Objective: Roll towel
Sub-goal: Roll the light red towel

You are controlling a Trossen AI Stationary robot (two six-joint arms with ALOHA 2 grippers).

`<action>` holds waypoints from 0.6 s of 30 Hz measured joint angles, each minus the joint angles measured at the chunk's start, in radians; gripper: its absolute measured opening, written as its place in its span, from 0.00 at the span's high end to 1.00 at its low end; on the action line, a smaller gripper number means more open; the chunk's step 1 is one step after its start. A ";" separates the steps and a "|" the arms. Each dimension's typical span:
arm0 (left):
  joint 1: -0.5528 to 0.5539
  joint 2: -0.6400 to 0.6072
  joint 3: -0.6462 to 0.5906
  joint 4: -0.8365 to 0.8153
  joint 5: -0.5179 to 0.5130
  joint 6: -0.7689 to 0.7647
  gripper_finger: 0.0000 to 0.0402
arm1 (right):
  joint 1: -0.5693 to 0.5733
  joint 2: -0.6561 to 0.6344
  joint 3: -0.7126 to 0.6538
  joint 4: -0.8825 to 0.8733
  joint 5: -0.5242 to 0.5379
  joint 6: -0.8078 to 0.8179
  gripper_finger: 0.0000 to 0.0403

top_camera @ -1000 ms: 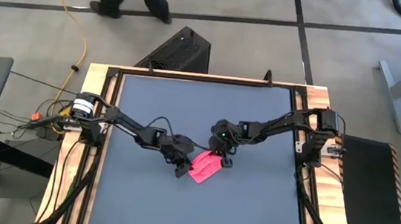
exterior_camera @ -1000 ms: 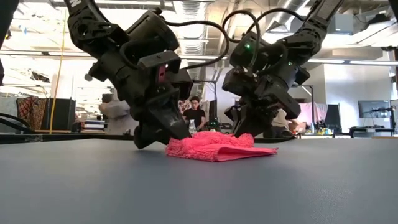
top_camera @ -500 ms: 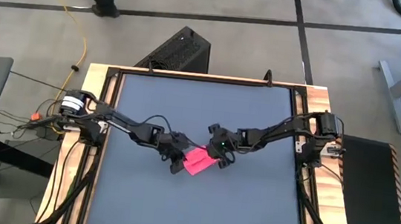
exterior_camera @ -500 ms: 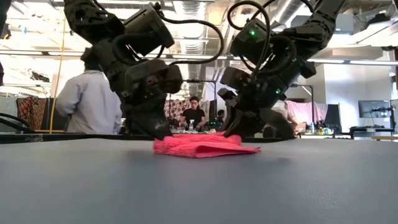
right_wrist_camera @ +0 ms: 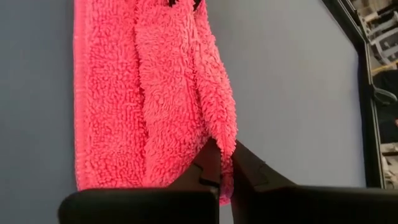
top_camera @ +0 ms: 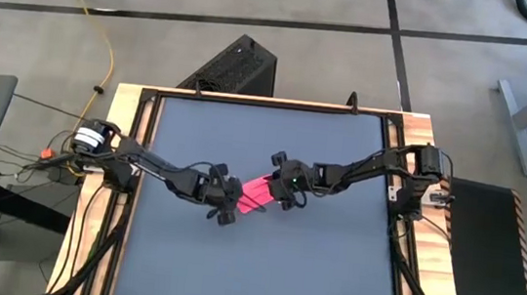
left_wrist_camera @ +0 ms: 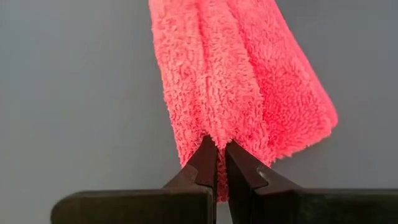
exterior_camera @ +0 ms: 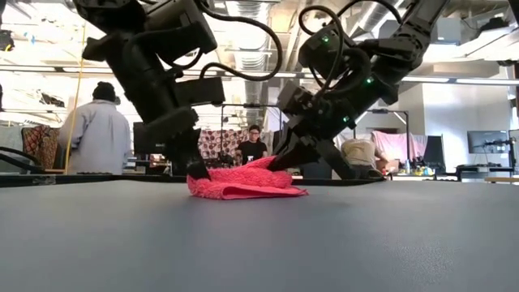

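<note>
The pinkish-red towel (top_camera: 257, 194) lies near the table's middle as a narrow, folded-over strip, its underside on the dark tabletop (top_camera: 329, 272). In the low view the towel (exterior_camera: 243, 183) is a low heap. My left gripper (top_camera: 229, 203) is shut on the strip's left end, and my right gripper (top_camera: 279, 188) is shut on its right end. Both also show in the low view, the left (exterior_camera: 195, 169) and the right (exterior_camera: 282, 159). No white tag shows. My left gripper pinches the raised top fold (left_wrist_camera: 214, 127) at the strip's left end between its two fingers, which lie along the strip. The fingers slant down from the table's left. The rest of the towel lies on the table. My right gripper pinches the raised top fold (right_wrist_camera: 219, 134) at the strip's right end between its two fingers, which lie along the strip. The fingers slant down from the table's right. The fold stands a little off the table; the lower layer (right_wrist_camera: 99, 124) lies flat.
The table has a black frame rail (top_camera: 268, 102) and wooden edges (top_camera: 91, 198). A black box (top_camera: 236, 66) stands on the floor beyond the far edge. People (exterior_camera: 97, 134) show in the room behind the table. Bare tabletop lies all around the towel.
Both grippers have moved toward the table's far edge and a little left, closing on the towel. The towel's held edge has been carried over the rest, so it has gone from a wider patch to a narrow folded strip, shifted toward the far edge.
</note>
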 joint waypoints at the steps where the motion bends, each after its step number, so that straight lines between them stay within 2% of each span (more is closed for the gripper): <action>1: -0.013 0.011 0.005 -0.003 -0.024 0.007 1.00 | -0.005 0.000 0.000 -0.001 -0.011 -0.008 0.93; 8: -0.096 0.067 0.044 -0.063 -0.195 0.049 1.00 | 0.006 0.041 -0.006 -0.009 -0.023 -0.084 0.93; 13: -0.151 0.080 0.070 -0.106 -0.290 0.121 1.00 | 0.036 0.111 -0.003 0.022 0.028 -0.167 0.93; 18: -0.186 0.080 0.075 -0.142 -0.323 0.221 1.00 | 0.054 0.121 -0.005 0.067 0.076 -0.237 0.93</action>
